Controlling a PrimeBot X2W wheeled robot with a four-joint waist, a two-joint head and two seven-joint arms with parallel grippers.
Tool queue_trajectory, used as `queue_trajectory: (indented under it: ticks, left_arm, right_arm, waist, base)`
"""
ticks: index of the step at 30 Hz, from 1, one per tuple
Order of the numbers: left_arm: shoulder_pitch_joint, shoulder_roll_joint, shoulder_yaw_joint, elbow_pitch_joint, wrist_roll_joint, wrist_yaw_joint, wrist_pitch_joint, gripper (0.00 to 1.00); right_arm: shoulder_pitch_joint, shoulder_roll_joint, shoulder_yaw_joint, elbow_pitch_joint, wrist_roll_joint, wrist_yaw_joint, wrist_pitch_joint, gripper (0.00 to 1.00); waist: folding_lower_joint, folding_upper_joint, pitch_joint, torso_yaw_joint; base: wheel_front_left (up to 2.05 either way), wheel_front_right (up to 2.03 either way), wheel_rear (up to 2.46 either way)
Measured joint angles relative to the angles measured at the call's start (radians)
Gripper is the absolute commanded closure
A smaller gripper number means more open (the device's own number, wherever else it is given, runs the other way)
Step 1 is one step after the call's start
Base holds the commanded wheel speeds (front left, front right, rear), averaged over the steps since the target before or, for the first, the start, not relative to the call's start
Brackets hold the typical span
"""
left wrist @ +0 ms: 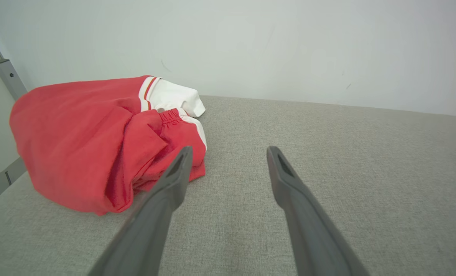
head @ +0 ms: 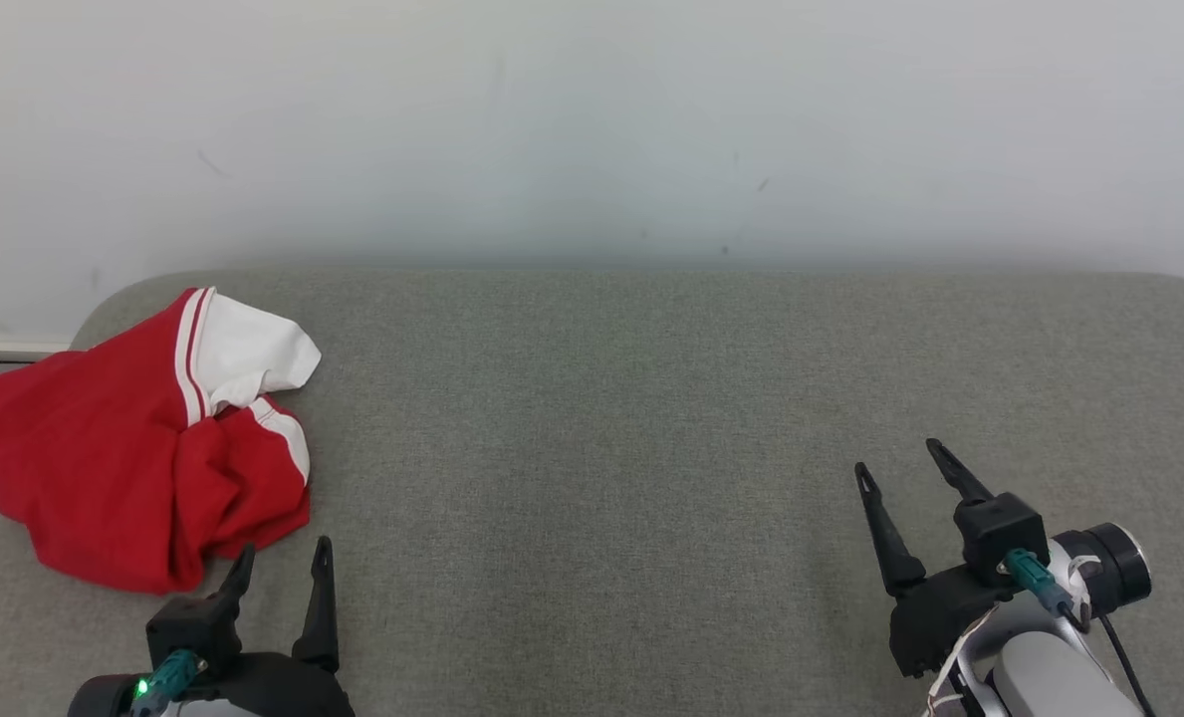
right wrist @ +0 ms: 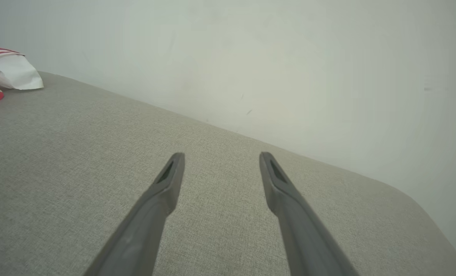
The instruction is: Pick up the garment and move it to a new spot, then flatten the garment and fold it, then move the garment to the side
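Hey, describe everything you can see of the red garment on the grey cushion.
The garment is soft-looking red fabric with white panels, red-and-white striped trim and a gathered elastic band. It lies crumpled in a bunched heap at the far left of the grey cushion, and its left part seems to reach past the cushion's edge. The open left end effector sits by its near edge, not gripping it.
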Motion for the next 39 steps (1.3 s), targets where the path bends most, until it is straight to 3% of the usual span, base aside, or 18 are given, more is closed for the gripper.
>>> queue_trajectory:
  ticks: [17,39]
  left_arm:
    - [-0.001,-0.012,0.016,-0.021,-0.008,0.0,0.0,0.0]
    - [-0.001,-0.012,0.023,-0.052,-0.048,-0.002,0.083,0.0]
  right_arm:
    - [0.09,0.057,-0.219,-0.065,0.138,-0.025,-0.002,0.0]
    - [0.137,0.064,-0.254,-0.123,0.177,-0.025,0.051,0.0]
  waist:
    - [0.0,-0.0001,-0.007,0.016]
    - [0.0,-0.0001,-0.008,0.01]
  base:
    - [0.0,0.0,0.0]
    - [0.0,0.0,0.0]
